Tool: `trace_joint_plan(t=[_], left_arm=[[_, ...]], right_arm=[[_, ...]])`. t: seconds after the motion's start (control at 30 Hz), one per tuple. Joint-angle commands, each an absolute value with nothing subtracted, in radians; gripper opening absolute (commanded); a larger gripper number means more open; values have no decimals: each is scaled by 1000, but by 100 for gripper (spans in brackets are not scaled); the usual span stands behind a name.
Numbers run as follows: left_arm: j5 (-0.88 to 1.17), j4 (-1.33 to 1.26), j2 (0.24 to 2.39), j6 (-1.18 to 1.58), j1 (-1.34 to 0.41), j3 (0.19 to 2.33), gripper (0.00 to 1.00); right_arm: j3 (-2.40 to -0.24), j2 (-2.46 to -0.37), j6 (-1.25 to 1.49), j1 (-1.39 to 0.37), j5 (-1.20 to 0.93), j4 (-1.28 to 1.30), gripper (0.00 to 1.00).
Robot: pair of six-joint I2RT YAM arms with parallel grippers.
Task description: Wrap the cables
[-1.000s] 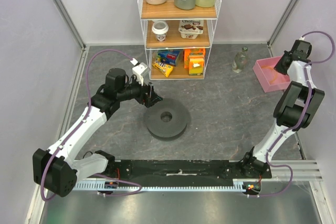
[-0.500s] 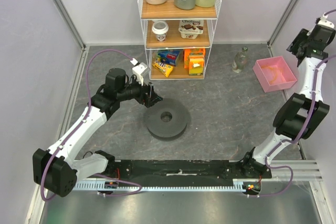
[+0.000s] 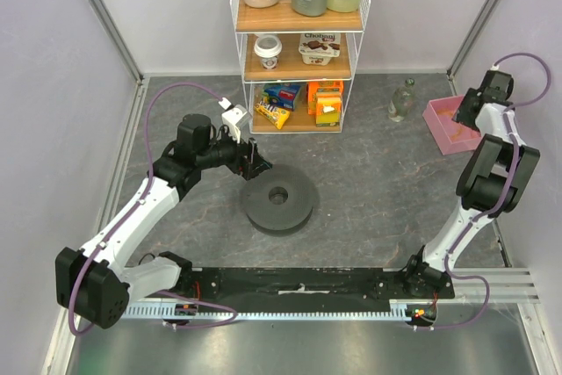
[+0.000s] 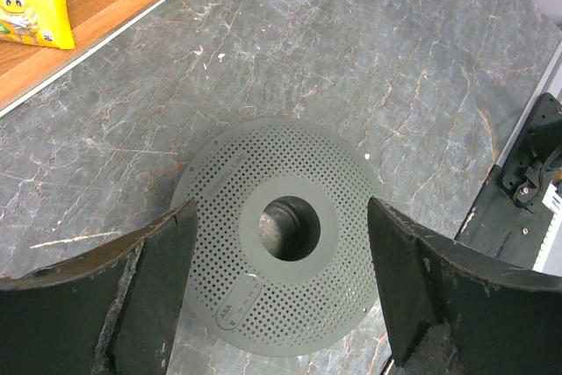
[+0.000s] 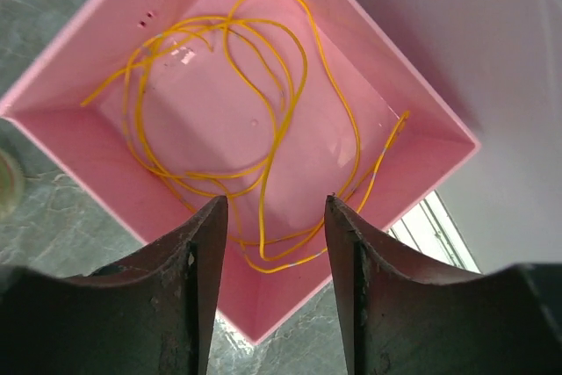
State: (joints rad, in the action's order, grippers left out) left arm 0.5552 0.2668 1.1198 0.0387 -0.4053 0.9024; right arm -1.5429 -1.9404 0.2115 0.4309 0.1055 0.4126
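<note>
The cables (image 5: 266, 183) lie in loose yellow loops inside the pink box (image 5: 79, 142), at 2 o'clock on the surface (image 3: 369, 182). They have no single axis. In the right wrist view, free ends point toward 9 and 3 o'clock. The right pincer (image 5: 274, 208) hovers above the box, jaws apart and empty. The left pincer (image 4: 281, 212) is spread wide over the grey spool (image 4: 334, 305). A shelf tub (image 3: 318, 48) reads "Chobani".

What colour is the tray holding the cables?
The tray is pink; right wrist view shows it best.

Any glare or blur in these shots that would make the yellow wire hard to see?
Right wrist view: the cables read sharp against the pink tray, one small white glare patch on its floor, the right gripper's fingers soft and dark. Top external view: evenly lit, but the cables are too small to trace.
</note>
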Motion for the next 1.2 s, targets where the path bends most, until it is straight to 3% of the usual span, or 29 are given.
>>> trace_joint_plan(t=[0.0, 0.07, 0.13, 0.37, 0.4, 0.73, 1.17], left_arm=[[574, 238, 1129, 69, -407, 919, 84], [574, 238, 1132, 67, -408, 919, 84], [572, 238, 1134, 68, -408, 919, 84], [572, 244, 1134, 67, -408, 923, 84], [572, 244, 1135, 69, -408, 925, 84], [554, 256, 1118, 72, -408, 917, 85], [551, 264, 1103, 72, -407, 919, 87]], right_arm=[[-1523, -1973, 209, 428, 146, 336, 56], [-1520, -1989, 216, 428, 153, 324, 55], [-1522, -2000, 221, 430, 163, 311, 48], [-1555, -1933, 235, 428, 158, 313, 3], [-1563, -1910, 235, 428, 155, 317, 0], [-1664, -1711, 230, 436, 84, 321, 0], [-1868, -1620, 270, 480, -58, 333, 0]])
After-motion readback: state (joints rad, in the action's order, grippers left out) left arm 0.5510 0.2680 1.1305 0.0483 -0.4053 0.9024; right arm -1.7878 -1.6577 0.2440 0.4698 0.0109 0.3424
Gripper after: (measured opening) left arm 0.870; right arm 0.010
